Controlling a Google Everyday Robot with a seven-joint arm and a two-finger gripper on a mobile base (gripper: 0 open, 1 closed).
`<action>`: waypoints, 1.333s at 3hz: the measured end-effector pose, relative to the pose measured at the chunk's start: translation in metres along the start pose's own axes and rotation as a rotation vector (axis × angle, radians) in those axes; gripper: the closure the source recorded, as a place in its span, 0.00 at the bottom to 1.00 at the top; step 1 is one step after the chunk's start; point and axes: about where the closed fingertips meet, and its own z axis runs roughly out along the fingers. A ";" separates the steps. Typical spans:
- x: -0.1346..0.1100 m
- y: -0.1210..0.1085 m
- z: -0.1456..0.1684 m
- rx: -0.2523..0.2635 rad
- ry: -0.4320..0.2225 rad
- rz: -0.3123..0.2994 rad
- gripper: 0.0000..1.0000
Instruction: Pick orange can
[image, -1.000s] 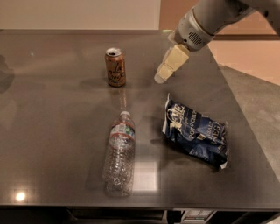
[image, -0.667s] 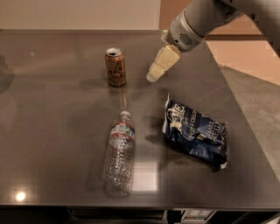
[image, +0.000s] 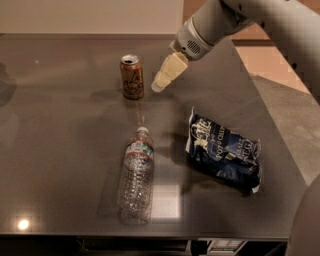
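Presently noted: orange can (image: 131, 76) upright just to camera-left of gripper (image: 161, 82), near but apart; long axis vertical; gripper slanted down-left toward can's side; open or closed, cannot tell; short leftward approach judged necessary.

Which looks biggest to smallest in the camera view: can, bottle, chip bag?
1. Chip bag, widest patch.
2. Bottle, longer but slimmer; close call.
3. Orange can, though farthest back.
The hand hangs just right of the can in view.

Pale grey arm (image: 235, 20); perforated wrist (image: 192, 46); cream jaws upper centre.
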 end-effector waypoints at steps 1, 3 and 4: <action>-0.009 -0.008 0.019 0.021 -0.001 0.030 0.00; -0.027 -0.021 0.053 0.060 -0.011 0.064 0.00; -0.038 -0.024 0.065 0.054 -0.023 0.065 0.00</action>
